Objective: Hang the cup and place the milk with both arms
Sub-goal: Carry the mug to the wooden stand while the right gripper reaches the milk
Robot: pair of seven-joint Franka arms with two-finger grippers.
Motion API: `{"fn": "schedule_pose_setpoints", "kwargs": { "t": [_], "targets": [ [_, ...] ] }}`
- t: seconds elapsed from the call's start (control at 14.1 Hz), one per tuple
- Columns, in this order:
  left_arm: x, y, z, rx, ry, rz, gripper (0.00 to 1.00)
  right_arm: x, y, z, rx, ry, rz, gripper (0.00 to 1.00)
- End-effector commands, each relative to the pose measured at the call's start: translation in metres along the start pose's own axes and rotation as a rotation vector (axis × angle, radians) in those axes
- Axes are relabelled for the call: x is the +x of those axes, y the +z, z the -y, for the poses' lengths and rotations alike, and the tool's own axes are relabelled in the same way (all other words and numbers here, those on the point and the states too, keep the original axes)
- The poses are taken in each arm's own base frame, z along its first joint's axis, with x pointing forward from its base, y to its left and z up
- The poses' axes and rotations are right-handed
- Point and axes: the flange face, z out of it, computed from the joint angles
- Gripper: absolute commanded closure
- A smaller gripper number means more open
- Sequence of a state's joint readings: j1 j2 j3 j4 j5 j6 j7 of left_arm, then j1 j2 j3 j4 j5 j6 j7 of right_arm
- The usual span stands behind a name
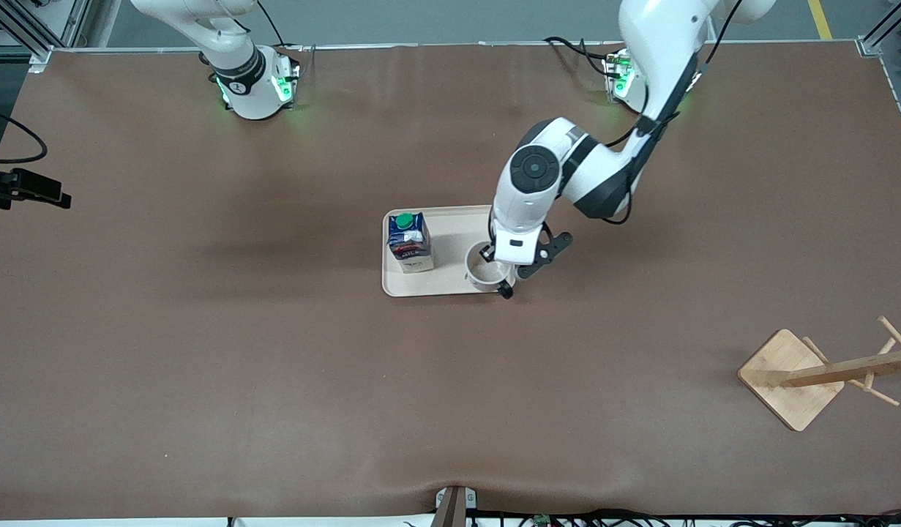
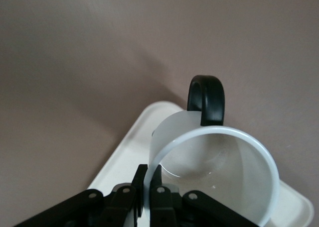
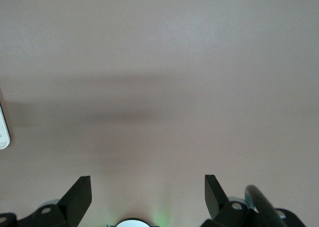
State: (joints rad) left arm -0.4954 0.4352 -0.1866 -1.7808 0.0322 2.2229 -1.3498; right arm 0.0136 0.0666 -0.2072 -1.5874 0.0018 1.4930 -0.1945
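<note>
We see the left gripper [image 2: 148, 187] pinching the cup's [image 1: 487, 272] rim at the tray's [image 1: 421, 289] edge, the milk [image 1: 410, 242] beside it. The right gripper [image 3: 148, 194] waits spread wide over bare surface [image 1: 201, 351].

a matt brown table covering [image 1: 201, 351], smooth with faint creases and ripples, looks like leather or vinyl sheet. on it lies a cream tray [image 1: 421, 287] with a smooth, satin, plastic-like finish. the cup [image 1: 484, 272] just above the tray is glossy white, ceramic in look, with a shiny black handle [image 2: 207, 100]. beside the cup, on the tray stands the milk [image 1: 410, 241], a printed paperboard carton with a green plastic cap [image 1: 404, 219]. the left gripper [image 2: 148, 184] pinching the cup's rim is matt black plastic or metal; the right gripper [image 3: 148, 194] looks the same. well apart from the tray, a rack [image 1: 816, 375] of pale, unpainted wood shows light grain.
</note>
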Motion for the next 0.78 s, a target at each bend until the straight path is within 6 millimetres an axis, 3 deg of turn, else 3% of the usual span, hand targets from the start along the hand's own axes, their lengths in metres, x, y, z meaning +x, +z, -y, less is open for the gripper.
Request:
{"fn": "schedule_pose_setpoints", "kwargs": {
  "t": [0.0,0.14,0.35,0.57,0.71],
  "targets": [
    [0.039,-0.063,0.014,-0.019,0.029,-0.039,1.0,0.001,-0.006,0.005,-0.001,-0.005,-0.004,0.0],
    [0.083,-0.107,0.033,-0.05,0.082,-0.068,1.0,0.002,-0.007,0.015,0.024,0.02,-0.012,0.0],
    [0.143,-0.158,0.068,-0.017,0.184,-0.14,1.0,0.007,-0.005,0.031,0.086,0.046,-0.022,0.0],
    [0.21,-0.199,0.116,0.026,0.288,-0.173,1.0,0.024,0.003,0.081,0.11,0.08,-0.032,0.0],
    [0.239,-0.211,0.141,0.061,0.382,-0.155,1.0,0.033,0.013,0.144,0.098,0.111,-0.032,0.0]
  ]
}}
